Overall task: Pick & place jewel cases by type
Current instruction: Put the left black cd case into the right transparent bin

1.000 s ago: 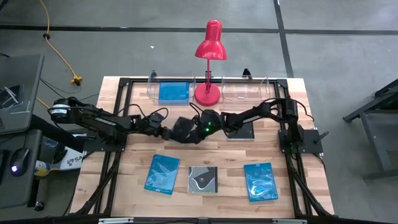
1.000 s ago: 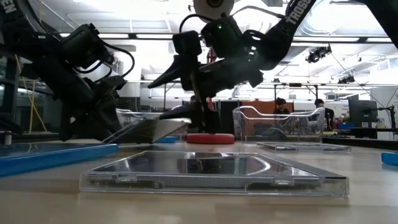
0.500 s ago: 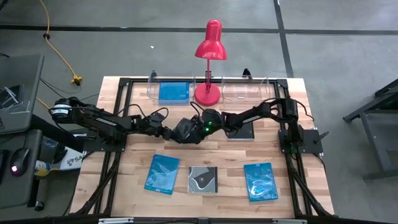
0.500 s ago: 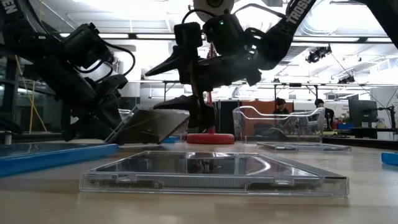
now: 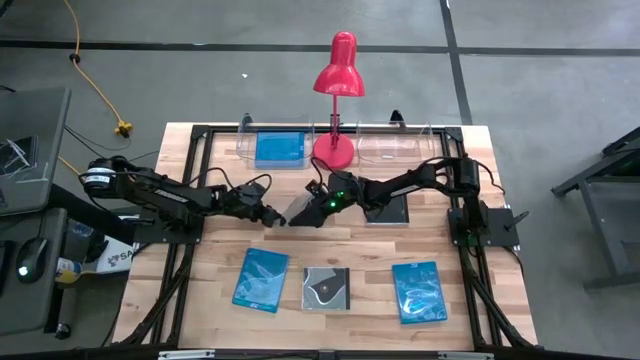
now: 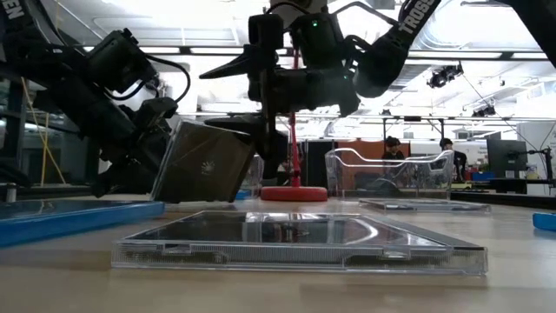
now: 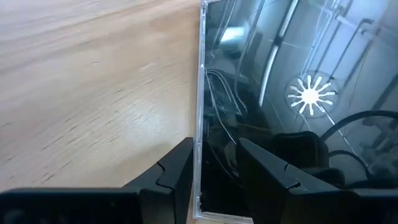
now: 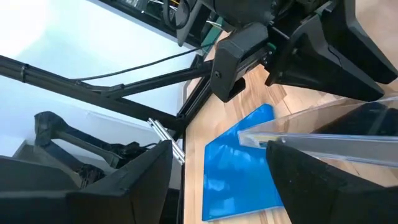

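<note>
A dark jewel case [image 6: 213, 165] stands steeply tilted above the table's middle, between my two grippers. My left gripper [image 5: 272, 214] stands part open at its lower left edge. My right gripper [image 6: 221, 96] stands open at the case's raised edge, coming in from the right. Another dark case [image 5: 388, 210] lies flat under my right arm. Along the near edge lie a blue patterned case [image 5: 261, 279], a dark case with a white swirl [image 5: 327, 288] and a second blue patterned case [image 5: 419, 291]. A plain blue case [image 5: 278, 148] lies in the far left clear tray. My left gripper has the dark case's clear side edge [image 7: 200, 134] between its two parted fingers. It comes slanting down from the table's left. The case is tilted, the edge by my right gripper raised. My right gripper's lower finger [image 6: 234, 124] lies at the case's raised edge [image 8: 311, 138]. Its upper finger stands clear above.
A red desk lamp [image 5: 335, 150] stands at the far middle, between two clear trays [image 5: 400, 146]. Black frame rails [image 5: 190, 180] run along both table sides. Bare wood shows between the middle and the near row of cases.
The dark case has tipped from nearly flat to steeply tilted. Its free edge has risen while the edge at my left gripper stayed low. My right gripper has gone up a little and tipped upward along with that edge, keeping its fingers apart.
</note>
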Controlling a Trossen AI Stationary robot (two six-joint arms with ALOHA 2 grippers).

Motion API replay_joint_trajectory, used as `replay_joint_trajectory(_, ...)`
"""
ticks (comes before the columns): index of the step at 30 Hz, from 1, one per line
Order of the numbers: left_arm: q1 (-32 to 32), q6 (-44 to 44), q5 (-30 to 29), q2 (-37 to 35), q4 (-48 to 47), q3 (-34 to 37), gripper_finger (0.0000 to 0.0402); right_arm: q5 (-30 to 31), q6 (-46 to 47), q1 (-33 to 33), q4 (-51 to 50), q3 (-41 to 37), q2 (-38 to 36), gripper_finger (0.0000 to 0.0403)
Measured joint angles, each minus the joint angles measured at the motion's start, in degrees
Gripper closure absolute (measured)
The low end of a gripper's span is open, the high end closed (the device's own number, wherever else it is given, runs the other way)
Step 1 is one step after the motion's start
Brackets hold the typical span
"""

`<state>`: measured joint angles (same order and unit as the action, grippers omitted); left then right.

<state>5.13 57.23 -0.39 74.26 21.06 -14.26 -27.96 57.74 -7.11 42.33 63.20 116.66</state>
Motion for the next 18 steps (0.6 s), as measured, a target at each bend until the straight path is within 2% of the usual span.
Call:
replay_joint_trajectory(9,0.0,-1.8,0.6,0.1,2.8,0.0,0.0282,0.5,-0.2,0.0,-0.1,0.0,0.0,0.0151)
replay_joint_trajectory(18,0.1,-6.2,4.0,0.1,2.8,-2.5,0.0282,0.7,-0.3,0.0,1.4,-0.1,0.0,0.0151)
